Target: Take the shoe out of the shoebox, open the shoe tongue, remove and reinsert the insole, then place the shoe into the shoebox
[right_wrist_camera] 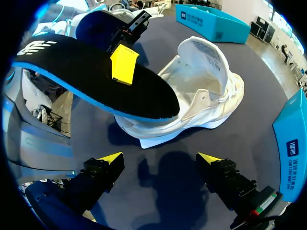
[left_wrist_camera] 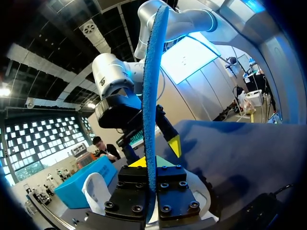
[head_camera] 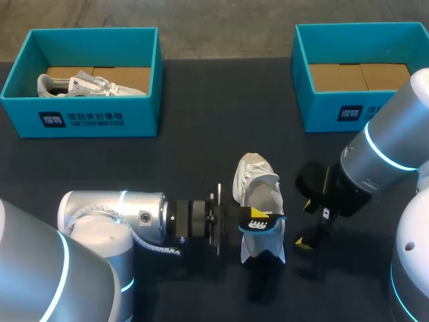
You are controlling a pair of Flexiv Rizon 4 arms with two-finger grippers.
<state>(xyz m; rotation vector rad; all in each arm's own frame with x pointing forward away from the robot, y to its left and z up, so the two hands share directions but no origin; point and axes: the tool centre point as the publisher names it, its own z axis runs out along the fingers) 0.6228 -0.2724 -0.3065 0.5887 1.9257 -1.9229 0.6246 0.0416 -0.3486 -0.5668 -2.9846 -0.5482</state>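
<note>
While the insole (head_camera: pixel 271 220) was out of the white shoe (head_camera: pixel 258 181), the head view showed the left claw (head_camera: pixel 260 225) clamped on it just above the shoe's near end. This was likely to keep it lined up for reinsertion. The shoe lay on the dark bench (head_camera: pixel 201 147) between the two arms. The right claw (head_camera: pixel 306 225) hung just beside the shoe, fingers apart and holding nothing, apparently ready to steady the shoe. The empty shoebox (head_camera: pixel 335 114) stood at the far right, well apart, where the shoe probably belonged at the end. A second shoebox (head_camera: pixel 87 117) at the far left held another shoe (head_camera: pixel 74 84).

From the left wrist, the insole (left_wrist_camera: pixel 152 96) ran edge-on straight out from between the closed fingers. The grip was at one end, which left most of its length free to slide in. The right claw's yellow tips showed just beyond it, and the shoe (left_wrist_camera: pixel 95 191) lay below and to one side.

From the right wrist, the right claw (right_wrist_camera: pixel 158 160) stood spread wide and touched nothing. Ahead of it the shoe (right_wrist_camera: pixel 206 91) rested with its mouth open. The insole (right_wrist_camera: pixel 91 72) was held steeply tilted over part of it, one yellow fingertip of the left claw pressed on its upper face.
</note>
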